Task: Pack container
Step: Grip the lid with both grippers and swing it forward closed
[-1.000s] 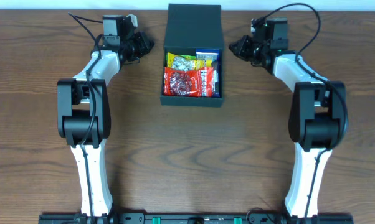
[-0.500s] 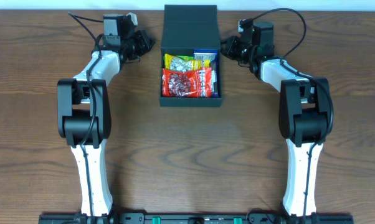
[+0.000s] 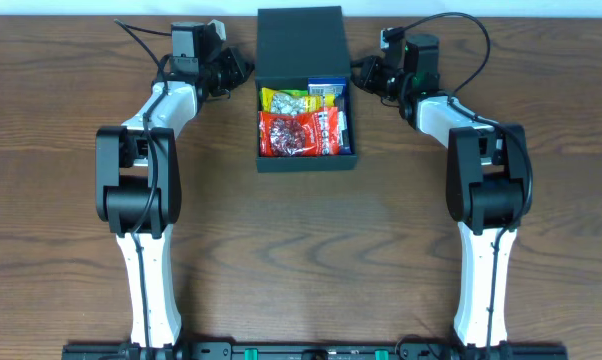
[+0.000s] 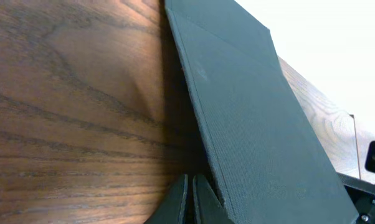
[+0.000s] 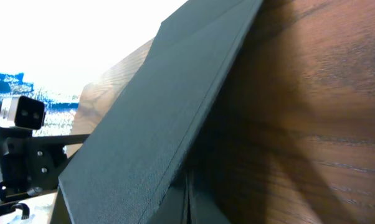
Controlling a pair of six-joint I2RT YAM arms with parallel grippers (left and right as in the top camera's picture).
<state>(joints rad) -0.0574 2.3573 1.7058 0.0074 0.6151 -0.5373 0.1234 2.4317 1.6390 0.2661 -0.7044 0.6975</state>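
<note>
The dark container (image 3: 307,164) stands at the table's far middle, its flap lid (image 3: 301,40) raised at the back. Inside lie a red snack packet (image 3: 299,134), a yellow packet (image 3: 286,100) and a blue-and-white packet (image 3: 328,88). My left gripper (image 3: 243,72) is shut, its tips against the lid's left edge; the left wrist view shows the fingers (image 4: 192,202) closed beside the dark lid (image 4: 256,124). My right gripper (image 3: 358,72) is shut at the lid's right edge; the right wrist view shows the closed fingers (image 5: 187,202) against the lid (image 5: 150,118).
Brown wooden table (image 3: 301,250). The table's far edge runs just behind the container and both grippers. Black cables loop over each wrist.
Both grippers have moved inward toward the lid, the right one farther. The lid's top has moved left and the box has shifted slightly left.
</note>
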